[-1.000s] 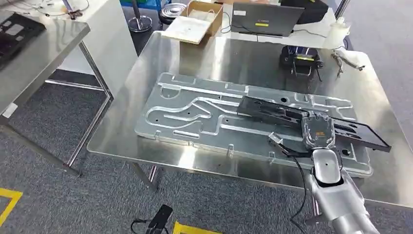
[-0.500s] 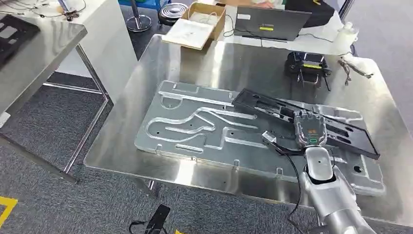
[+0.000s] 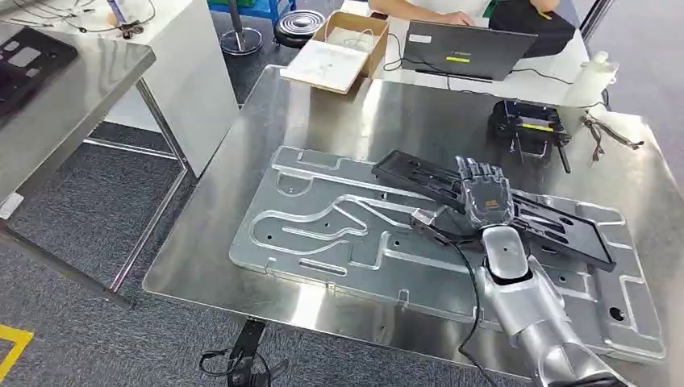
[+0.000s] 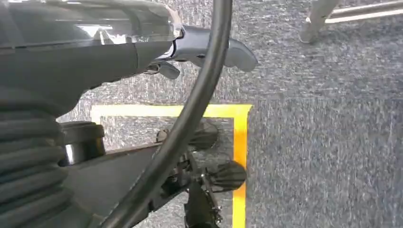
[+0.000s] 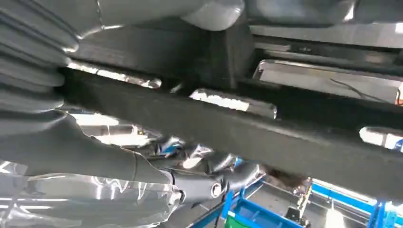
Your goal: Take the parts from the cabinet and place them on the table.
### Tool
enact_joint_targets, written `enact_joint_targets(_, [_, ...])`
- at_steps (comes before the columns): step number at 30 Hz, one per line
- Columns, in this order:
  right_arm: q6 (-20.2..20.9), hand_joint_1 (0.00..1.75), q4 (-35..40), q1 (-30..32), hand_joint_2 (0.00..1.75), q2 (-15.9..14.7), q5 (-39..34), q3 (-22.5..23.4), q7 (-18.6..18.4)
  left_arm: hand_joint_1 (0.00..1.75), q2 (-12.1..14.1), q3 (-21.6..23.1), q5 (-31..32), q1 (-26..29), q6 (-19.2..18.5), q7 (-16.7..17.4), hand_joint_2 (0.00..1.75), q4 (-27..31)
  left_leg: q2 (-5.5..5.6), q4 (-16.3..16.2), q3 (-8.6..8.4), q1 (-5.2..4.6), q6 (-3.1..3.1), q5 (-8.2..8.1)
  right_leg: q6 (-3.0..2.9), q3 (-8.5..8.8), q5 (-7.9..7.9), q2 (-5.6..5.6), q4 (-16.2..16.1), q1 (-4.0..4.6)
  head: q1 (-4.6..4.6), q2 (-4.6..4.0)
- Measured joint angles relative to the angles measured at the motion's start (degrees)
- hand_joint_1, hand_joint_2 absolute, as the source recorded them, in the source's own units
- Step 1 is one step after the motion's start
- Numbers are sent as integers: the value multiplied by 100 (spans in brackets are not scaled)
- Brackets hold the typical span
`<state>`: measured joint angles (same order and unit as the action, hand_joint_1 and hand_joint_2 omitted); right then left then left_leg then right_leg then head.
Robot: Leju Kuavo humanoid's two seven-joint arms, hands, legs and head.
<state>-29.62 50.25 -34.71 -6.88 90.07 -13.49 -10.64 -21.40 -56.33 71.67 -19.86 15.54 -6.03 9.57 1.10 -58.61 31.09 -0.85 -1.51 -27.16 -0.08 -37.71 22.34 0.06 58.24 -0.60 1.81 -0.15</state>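
Note:
A long black plastic part [image 3: 556,230] with several slots hangs tilted just over the large aluminium fixture plate [image 3: 323,222], which lies on the steel table [image 3: 387,105]. My right hand [image 3: 484,197] is open around the part near its middle, fingers straight over its top and thumb under it. In the right wrist view the part [image 5: 285,137] crosses as a dark bar close over the shiny plate, with the thumb [image 5: 214,12] against it. My left hand [image 4: 209,47] hangs beside my body above grey carpet and holds nothing.
At the table's far edge stand a laptop [image 3: 468,50], a cardboard box [image 3: 355,32], a black device [image 3: 528,125] and a white bottle [image 3: 593,76]. A person's hand [image 3: 456,16] is behind the laptop. A second steel table [image 3: 81,89] at the left carries another black part [image 3: 32,60].
The camera has shifted, so the whole scene sits differently. My right hand has carried the black part farther in over the fixture plate, a little toward the plate's left.

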Motion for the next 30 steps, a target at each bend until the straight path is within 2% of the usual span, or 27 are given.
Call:
enact_joint_targets(1, [-28,0,-31,-30,0,46,0,-4,0,0,9,7,-26,-1,26,-22,0,35,-10,-50,30,-1,32,-68,-13,62,-7,0,-42,-50,0,0])
enact_joint_targets(2, [-42,0,-59,-63,0,50,0,-4,-2,0,9,31,-28,3,46,-61,0,37,-22,-208,73,5,74,-151,-39,104,9,-4,-55,-61,0,0])
enact_joint_targets(3, [-59,0,-85,-90,0,59,0,-4,-11,0,7,70,-48,25,94,-109,0,37,-32,-549,237,29,106,-320,-63,120,25,-8,-56,-67,0,0])
enact_joint_targets(5, [-87,0,-116,-71,0,59,0,-4,-39,0,7,118,-136,121,173,-219,0,35,-47,-1377,705,90,171,-679,-68,138,46,-15,-53,-66,0,0])
enact_joint_targets(6, [-101,0,-131,-45,0,59,0,-4,-57,0,9,164,-140,197,201,-249,0,31,-58,-1658,892,115,198,-759,-60,142,53,-15,-49,-71,0,0])
enact_joint_targets(7, [-107,0,-140,-11,0,59,0,-4,-94,0,11,229,-138,262,199,-256,0,24,-66,-1642,935,139,219,-687,-51,149,69,-8,-49,-81,0,0])
enact_joint_targets(8, [-109,0,-146,24,0,59,0,-4,-138,0,17,282,-122,319,186,-256,0,24,-71,-1379,860,163,236,-481,-33,158,81,-1,-39,-97,0,0])
enact_joint_targets(10, [-129,0,-153,72,0,44,0,-4,-242,0,17,419,-85,401,201,-251,0,13,-76,-504,497,202,280,62,25,178,120,7,-5,-134,0,0])
enact_joint_targets(11, [-144,0,-151,105,0,24,0,4,-280,0,15,492,-92,456,245,-264,0,-11,-68,-53,314,226,309,206,70,181,145,8,21,-143,0,0])
enact_joint_targets(12, [-157,0,-146,140,0,-2,0,20,-288,0,13,558,-138,488,287,-300,0,-57,-62,-50,353,170,276,72,107,172,126,9,15,-134,0,0])
enact_joint_targets(13, [-177,0,-116,179,0,-26,-4,50,-189,0,15,627,-287,515,393,-369,0,-90,-60,-47,357,162,183,64,153,133,118,6,18,-125,0,0])
enact_joint_targets(14, [-173,0,-105,195,0,-31,-4,63,-55,0,20,656,-462,519,433,-370,0,-94,-49,-60,371,162,133,182,191,130,114,0,18,-107,-2,0])
enact_joint_targets(15, [-157,0,-107,186,0,-26,-4,61,18,0,26,666,-626,499,388,-272,0,-92,-48,-72,375,145,105,176,220,133,97,5,-7,-127,0,0])
enact_joint_targets(16, [-124,0,-116,156,0,-4,-4,59,37,0,26,700,-699,440,288,-155,0,-87,-51,-45,374,144,39,223,263,140,78,14,-20,-138,0,0])
enact_joint_targets(17, [-114,0,-133,122,0,15,-4,55,11,0,24,776,-748,382,185,-61,0,-66,-59,-10,353,168,-7,258,275,116,163,-9,71,-160,-2,0])
enact_joint_targets(18, [-109,0,-146,74,0,31,-2,44,-20,0,24,848,-756,333,113,-20,0,-48,-59,-9,358,162,-28,267,269,16,338,-12,299,-149,-2,0])
enact_joint_targets(20, [-107,0,-190,17,0,41,-2,42,-72,0,26,953,-811,289,85,-4,0,-18,-59,-10,366,135,-59,268,269,-402,815,-8,1254,-131,-2,0])
enact_joint_targets(21, [-109,0,-210,21,0,41,-2,42,-77,0,28,981,-832,295,85,-4,0,-13,-58,-10,368,112,-75,264,264,-577,944,-7,1632,-112,-2,0])
enact_joint_targets(22, [-111,0,-232,26,0,41,-2,42,-77,0,28,1003,-854,306,85,-4,0,-13,-56,-11,367,89,-86,266,252,-658,952,-7,1798,-103,-2,0])
enact_joint_targets(23, [-116,0,-247,27,0,44,-2,42,-76,0,28,1038,-854,314,87,-7,0,-13,-52,-11,364,64,-87,266,221,-601,829,-8,1680,-89,-2,0])
enact_joint_targets(24, [-116,0,-251,20,0,44,-2,42,-76,0,28,1067,-854,315,90,-7,0,-11,-46,-13,361,44,-89,265,174,-417,614,-8,1319,-65,0,0])
enact_joint_targets(25, [-118,0,-251,5,0,46,-2,42,-76,0,26,1091,-854,312,96,-9,0,-11,-39,-13,350,26,-90,264,110,-140,363,-4,798,-32,-2,0])
enact_joint_targets(26, [-120,0,-251,-17,0,46,-2,42,-76,0,24,1099,-852,309,96,-11,0,-11,-39,-13,345,22,-90,261,33,102,185,-1,344,15,-2,0])
enact_joint_targets(27, [-120,0,-253,-50,0,46,-2,42,-76,0,6,1106,-854,312,96,-13,0,-11,-42,-14,368,6,-80,260,-52,219,270,-11,120,53,0,0])
enact_joint_targets(28, [-127,0,-256,-63,0,52,-2,39,-81,0,7,1119,-854,302,94,-20,0,-9,-40,-33,392,-2,-66,257,-21,203,237,-12,42,70,0,0])
enact_joint_targets(30, [-138,0,-264,-57,0,48,-2,39,-131,0,2,1193,-1015,325,29,-31,0,-9,-50,-2,384,26,-11,260,-37,205,245,-4,44,97,-2,0])
